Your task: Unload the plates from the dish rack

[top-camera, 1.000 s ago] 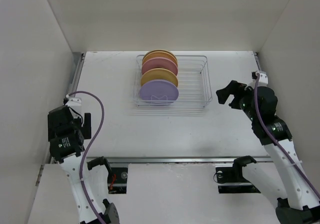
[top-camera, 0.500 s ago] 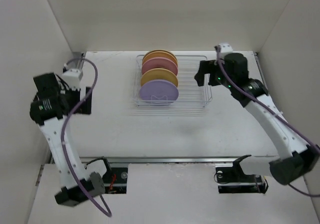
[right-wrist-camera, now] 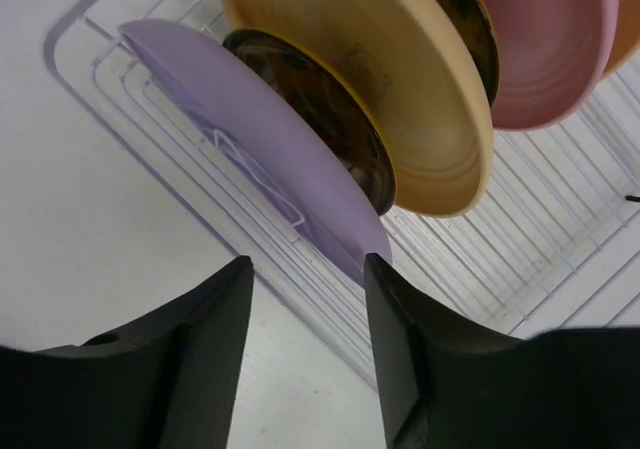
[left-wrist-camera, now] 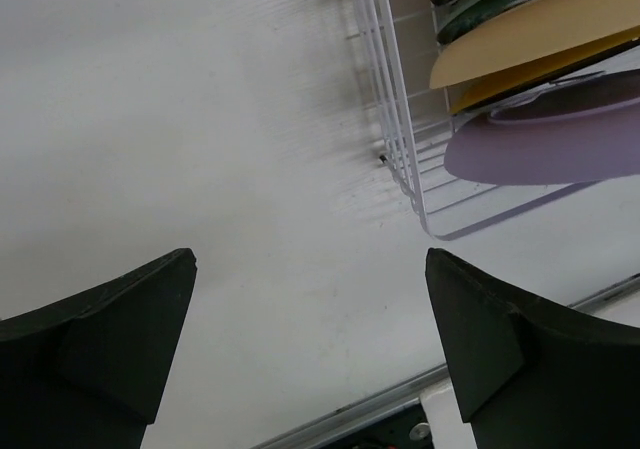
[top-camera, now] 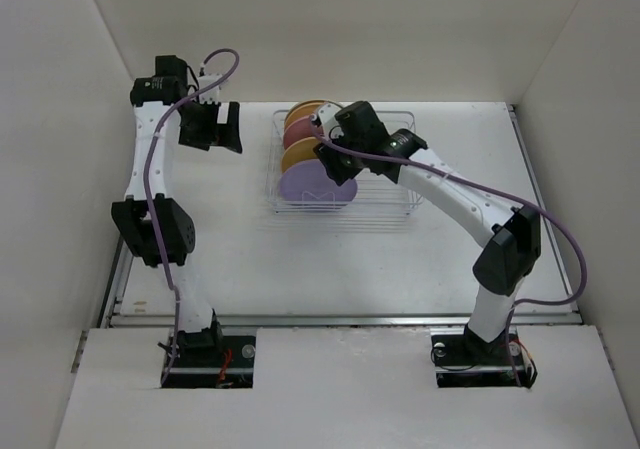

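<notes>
Dish rack [top-camera: 400, 184] seen at 12 o'clock of table [top-camera: 250, 259]. Upright in it: lilac plate [right-wrist-camera: 250, 129] at 7 o'clock corner, then dark ornate plate [right-wrist-camera: 320, 109], orange-yellow plate [right-wrist-camera: 400, 79], pink plate [right-wrist-camera: 550, 49]. Right gripper [right-wrist-camera: 308, 269] poised at lilac plate rim, jaws apart, nothing clamped. Left gripper [top-camera: 210, 127] held at rack's 9 o'clock, spread wide, empty.

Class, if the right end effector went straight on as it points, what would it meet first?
Probably the lilac plate, its rim lined up just ahead of the right end effector; depth is unclear.
</notes>
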You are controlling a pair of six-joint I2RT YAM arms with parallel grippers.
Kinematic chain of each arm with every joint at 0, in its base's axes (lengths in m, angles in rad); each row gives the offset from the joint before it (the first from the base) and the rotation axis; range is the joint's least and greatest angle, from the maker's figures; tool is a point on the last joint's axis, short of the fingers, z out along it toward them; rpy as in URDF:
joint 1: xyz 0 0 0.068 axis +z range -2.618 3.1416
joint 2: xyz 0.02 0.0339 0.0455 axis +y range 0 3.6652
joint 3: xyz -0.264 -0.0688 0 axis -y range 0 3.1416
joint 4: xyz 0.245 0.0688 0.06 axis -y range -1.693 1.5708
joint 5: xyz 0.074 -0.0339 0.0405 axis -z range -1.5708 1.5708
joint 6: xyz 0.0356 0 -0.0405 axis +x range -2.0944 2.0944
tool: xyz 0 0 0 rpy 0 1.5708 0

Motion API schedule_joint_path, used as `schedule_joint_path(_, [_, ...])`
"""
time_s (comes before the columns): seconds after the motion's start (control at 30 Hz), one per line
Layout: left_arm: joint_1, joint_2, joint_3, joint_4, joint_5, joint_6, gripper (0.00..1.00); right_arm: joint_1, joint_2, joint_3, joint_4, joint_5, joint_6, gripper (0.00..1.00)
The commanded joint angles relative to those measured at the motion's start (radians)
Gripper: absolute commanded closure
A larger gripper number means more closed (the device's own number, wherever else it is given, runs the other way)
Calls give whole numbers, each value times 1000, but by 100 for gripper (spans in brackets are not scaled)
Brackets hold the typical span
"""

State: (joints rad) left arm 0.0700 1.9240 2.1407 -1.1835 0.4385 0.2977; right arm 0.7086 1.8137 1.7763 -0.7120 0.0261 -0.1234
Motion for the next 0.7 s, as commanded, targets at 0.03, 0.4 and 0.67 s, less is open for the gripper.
schedule_joint_path(0.03, [-38, 4, -11, 58, 25, -63, 1, 11, 16, 66, 45, 40, -48, 52])
schedule_joint_path(0.4, [-148, 184, -2, 122, 43, -164, 15, 11, 93, 61, 71, 71, -59, 62])
schedule_joint_path(0.67, [-184, 250, 7, 134, 52, -227, 57, 11, 53, 12, 150, 211, -70, 100])
